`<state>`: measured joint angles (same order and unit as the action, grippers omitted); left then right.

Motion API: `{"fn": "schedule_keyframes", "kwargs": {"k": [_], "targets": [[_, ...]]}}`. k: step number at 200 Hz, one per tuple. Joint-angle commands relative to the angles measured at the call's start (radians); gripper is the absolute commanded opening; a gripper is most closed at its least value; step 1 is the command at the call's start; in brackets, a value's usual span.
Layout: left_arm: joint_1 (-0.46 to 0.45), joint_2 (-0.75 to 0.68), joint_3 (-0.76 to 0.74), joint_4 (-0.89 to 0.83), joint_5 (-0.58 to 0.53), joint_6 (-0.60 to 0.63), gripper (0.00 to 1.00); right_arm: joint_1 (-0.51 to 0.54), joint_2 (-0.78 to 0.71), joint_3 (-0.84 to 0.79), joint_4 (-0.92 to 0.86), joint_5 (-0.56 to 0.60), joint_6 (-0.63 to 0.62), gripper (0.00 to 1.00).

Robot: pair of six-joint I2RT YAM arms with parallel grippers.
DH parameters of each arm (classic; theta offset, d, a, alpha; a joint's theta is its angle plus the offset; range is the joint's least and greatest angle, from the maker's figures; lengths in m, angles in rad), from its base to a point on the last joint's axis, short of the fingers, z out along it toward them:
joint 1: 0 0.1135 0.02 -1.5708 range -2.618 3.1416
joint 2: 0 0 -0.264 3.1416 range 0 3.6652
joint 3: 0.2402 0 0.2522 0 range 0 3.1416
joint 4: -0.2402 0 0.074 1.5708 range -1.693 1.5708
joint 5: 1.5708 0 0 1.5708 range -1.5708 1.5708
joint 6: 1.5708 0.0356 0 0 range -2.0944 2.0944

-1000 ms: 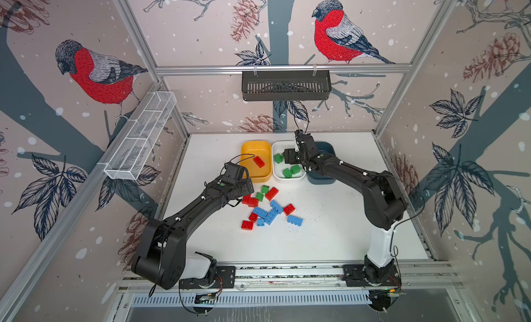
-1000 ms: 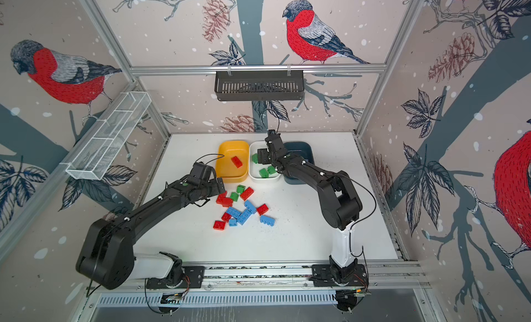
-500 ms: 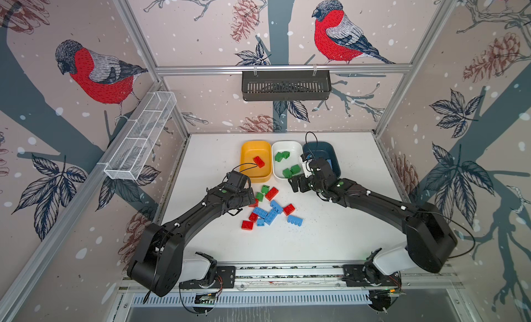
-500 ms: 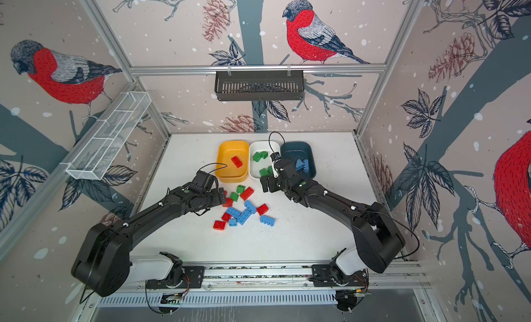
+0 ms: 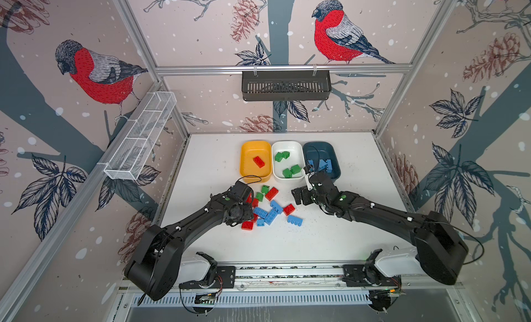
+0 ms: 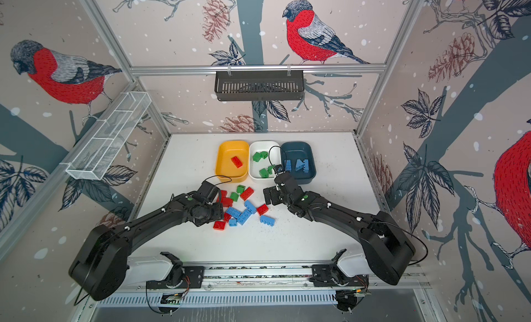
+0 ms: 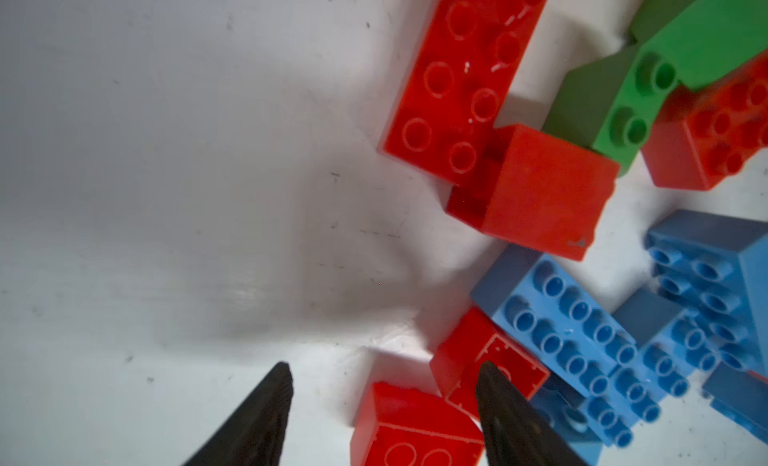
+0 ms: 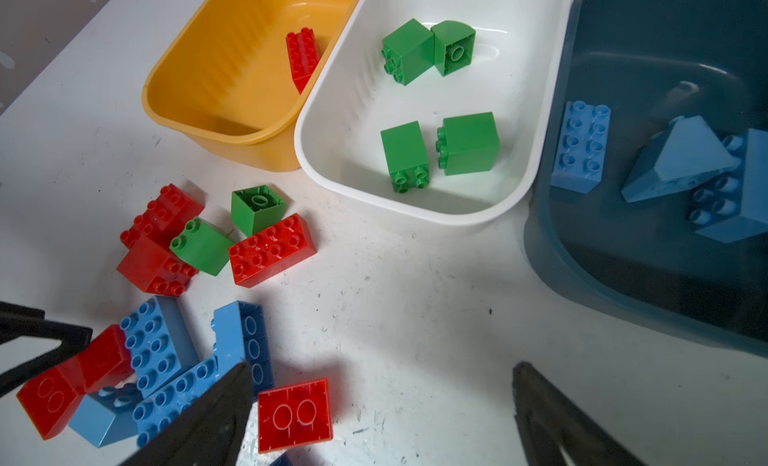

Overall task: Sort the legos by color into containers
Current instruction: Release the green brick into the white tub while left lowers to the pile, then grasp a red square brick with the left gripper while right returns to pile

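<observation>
Legos: R tool back from white tub, jaws wide, empty; L tool narrowing round red brick, ungripped; yellow tub next.

A black slotted basket hangs by two hooks from the aluminium crossbar along the back wall; whether anything lies inside it is hard to tell from this angle. A long white wire-mesh basket, divided into compartments, is fixed to the slanting frame rail at the left wall. Bullfinch wallpaper covers the walls. The white worktop is scuffed with dark specks.
</observation>
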<state>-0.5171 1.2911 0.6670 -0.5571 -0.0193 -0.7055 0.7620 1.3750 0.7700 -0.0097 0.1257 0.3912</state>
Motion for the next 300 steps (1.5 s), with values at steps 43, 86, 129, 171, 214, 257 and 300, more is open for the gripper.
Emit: {"fn": "schedule_keyframes", "kwargs": {"k": [43,86,129,171,214,257,300], "targets": [[-0.002,0.046,0.052,0.103,0.026,0.026,0.72,-0.003,0.02,0.011,0.057,0.032,0.017,0.97],[-0.003,0.191,0.138,0.17,0.04,0.065,0.62,-0.003,-0.002,-0.006,0.065,0.048,0.04,0.96],[-0.003,0.308,0.203,0.19,0.0,0.108,0.57,-0.003,-0.031,-0.024,0.06,0.066,0.057,0.96],[-0.004,0.36,0.243,0.195,-0.004,0.132,0.5,-0.003,-0.051,-0.043,0.05,0.072,0.066,0.96],[-0.004,0.362,0.243,0.19,-0.022,0.136,0.42,-0.002,-0.069,-0.066,0.057,0.048,0.059,0.96],[-0.006,0.278,0.2,0.22,-0.005,0.142,0.41,0.013,-0.067,-0.095,0.075,-0.022,0.021,0.96],[-0.005,0.207,0.192,0.247,0.043,0.132,0.4,0.035,-0.061,-0.12,0.068,-0.115,-0.013,0.96]]}}
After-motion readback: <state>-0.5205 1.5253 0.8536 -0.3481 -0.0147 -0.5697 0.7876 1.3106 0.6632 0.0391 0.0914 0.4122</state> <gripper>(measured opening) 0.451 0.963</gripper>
